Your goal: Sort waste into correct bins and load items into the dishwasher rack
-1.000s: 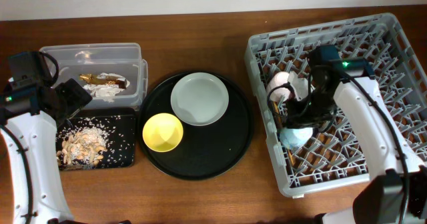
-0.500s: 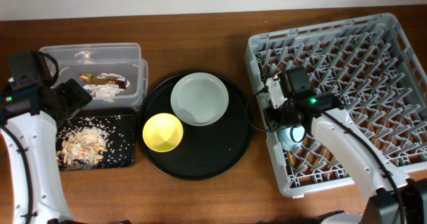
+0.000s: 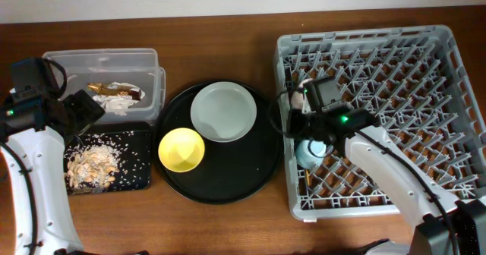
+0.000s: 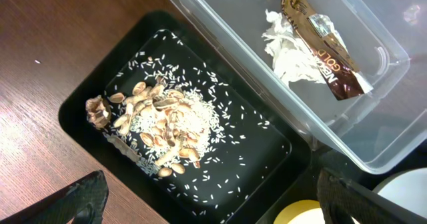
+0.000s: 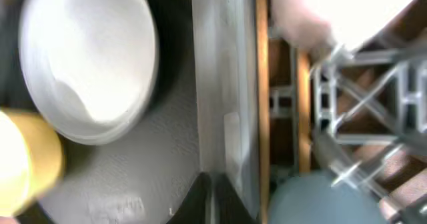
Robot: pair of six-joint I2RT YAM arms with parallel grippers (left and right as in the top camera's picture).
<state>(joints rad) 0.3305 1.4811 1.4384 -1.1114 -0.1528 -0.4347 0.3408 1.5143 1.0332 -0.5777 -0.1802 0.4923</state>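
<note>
The grey dishwasher rack (image 3: 395, 80) stands on the right. My right gripper (image 3: 292, 124) is over its left wall (image 5: 227, 64) with its fingers (image 5: 213, 197) pressed together. Inside the rack lie the light-blue cup (image 3: 307, 152) (image 5: 307, 197), the pink cup (image 5: 300, 11) and the wooden chopsticks (image 5: 262, 84). The pale plate (image 3: 223, 111) and yellow bowl (image 3: 181, 149) sit on the round black tray (image 3: 250, 171). The foil wrapper (image 4: 320, 44) lies in the clear tub (image 3: 144, 61). The food scraps (image 4: 160, 117) lie in the shallow black tray (image 3: 137, 171). My left gripper (image 4: 220, 211) hangs open and empty above that tray.
The rack's left wall is against the round black tray's right edge. The tub and the black tray sit side by side at the far left, close to the round tray. Bare wooden table shows along the front edge (image 3: 228, 232).
My right gripper has moved left from inside the rack to its left wall. The rack has slid left, and the round tray with plate and bowl has shifted left. The left arm has not moved.
</note>
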